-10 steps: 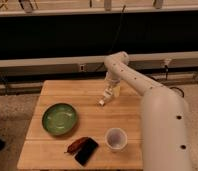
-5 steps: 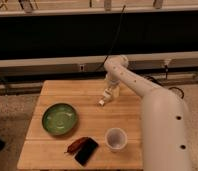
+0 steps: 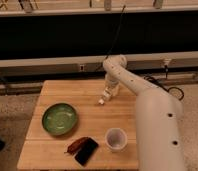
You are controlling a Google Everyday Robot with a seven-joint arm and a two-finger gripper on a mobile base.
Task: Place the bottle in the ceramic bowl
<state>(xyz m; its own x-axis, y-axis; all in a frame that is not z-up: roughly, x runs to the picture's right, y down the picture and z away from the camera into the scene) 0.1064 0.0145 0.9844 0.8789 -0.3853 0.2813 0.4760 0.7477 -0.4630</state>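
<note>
- the bottle (image 3: 103, 99) is showing as a small, slim, whitish piece, tilting down and to the left, its lower tip pointing at the table (image 3: 57, 89).
- it is sitting at the tip of the gripper (image 3: 106, 95), over the middle-back part of the tabletop; whether its tip is touching the wood cannot be told.
- the gripper is hanging at the end of the white arm (image 3: 142, 95), which is reaching in from the right and bending down over the table.
- the gripper appears to be closing around the bottle's upper part, but whether it is holding it cannot be told; the gap between the fingers cannot be made out.
- the ceramic bowl (image 3: 59, 118) is lying down-left of the gripper, well apart from it: round, shallow, green with a darker rim.
- a white translucent cup (image 3: 115, 138) is standing below the gripper, near the front edge, upright.
- a dark flat object (image 3: 86, 151) and a reddish-brown item (image 3: 77, 145) are lying touching each other, down-left of the gripper, between bowl and cup.
</note>
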